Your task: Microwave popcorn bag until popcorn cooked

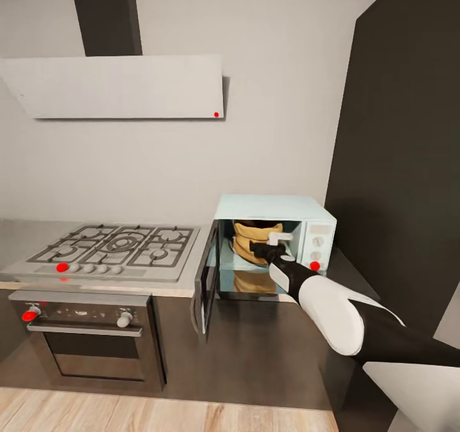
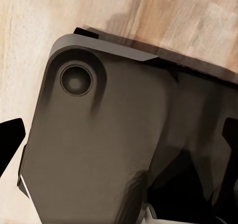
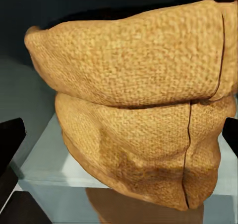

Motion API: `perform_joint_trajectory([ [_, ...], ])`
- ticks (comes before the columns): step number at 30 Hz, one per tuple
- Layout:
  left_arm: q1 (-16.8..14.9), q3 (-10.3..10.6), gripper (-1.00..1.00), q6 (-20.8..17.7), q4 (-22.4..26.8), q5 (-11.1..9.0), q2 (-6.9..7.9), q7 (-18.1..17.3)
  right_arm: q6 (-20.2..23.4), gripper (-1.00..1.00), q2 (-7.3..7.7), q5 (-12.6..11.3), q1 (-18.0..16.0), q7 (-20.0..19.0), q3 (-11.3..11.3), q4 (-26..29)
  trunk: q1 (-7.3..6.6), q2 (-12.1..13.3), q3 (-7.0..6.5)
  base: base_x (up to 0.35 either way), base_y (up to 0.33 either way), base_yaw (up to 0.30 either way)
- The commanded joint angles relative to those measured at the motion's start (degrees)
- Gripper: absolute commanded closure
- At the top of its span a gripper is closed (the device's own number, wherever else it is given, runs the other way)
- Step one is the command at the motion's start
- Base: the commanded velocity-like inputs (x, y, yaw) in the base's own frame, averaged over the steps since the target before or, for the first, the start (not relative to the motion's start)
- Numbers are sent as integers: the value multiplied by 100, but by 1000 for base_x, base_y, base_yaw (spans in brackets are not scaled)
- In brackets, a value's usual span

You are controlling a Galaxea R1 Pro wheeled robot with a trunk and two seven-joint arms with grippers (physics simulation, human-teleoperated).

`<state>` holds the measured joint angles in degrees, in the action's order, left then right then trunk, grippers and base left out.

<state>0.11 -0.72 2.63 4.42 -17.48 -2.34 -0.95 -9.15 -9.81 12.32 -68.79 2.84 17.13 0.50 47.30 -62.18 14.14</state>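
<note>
Right end effector [image 1: 260, 249] reaching into the open microwave [image 1: 300, 212] on the counter [image 1: 348, 267], fingers [image 3: 11, 139] spread wide apart, gripping nothing, popcorn bag [image 3: 139, 114] sitting inside on the glass tray, left end effector's opening impossible to tell.

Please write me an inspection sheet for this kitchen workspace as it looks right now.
Surface: grey stone-like countertop carries the hob and the microwave.
Job's things: small pale mint-white microwave, door swung open to the left; wrinkled tan-brown popcorn bag sits inside on the glass tray.
Clutter: nothing seen.
Grippers: right gripper is at the microwave opening by the bag, fingers apart at either side of it, not closed on it; left gripper's fingers are spread over wooden floor.
Cables: nothing seen.
Surroundings: steel gas hob, built-in oven with red knob, white extractor hood, dark tall cabinet.
</note>
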Motion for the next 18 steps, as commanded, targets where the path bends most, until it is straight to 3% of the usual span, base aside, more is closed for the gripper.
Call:
perform_joint_trajectory([
  [1, 0, -3, -100, 10, 6, -27, -2, -10, -26, -100, -3, 56, 21, -17, 45, -10, 0, -4, 6, 7, 0, 0],
  [18, 1, 11, -100, 10, 6, -18, 5, -19, -50, -100, 23, 60, 50, -91, 45, -231, 0, -4, 6, 186, 0, 0],
])
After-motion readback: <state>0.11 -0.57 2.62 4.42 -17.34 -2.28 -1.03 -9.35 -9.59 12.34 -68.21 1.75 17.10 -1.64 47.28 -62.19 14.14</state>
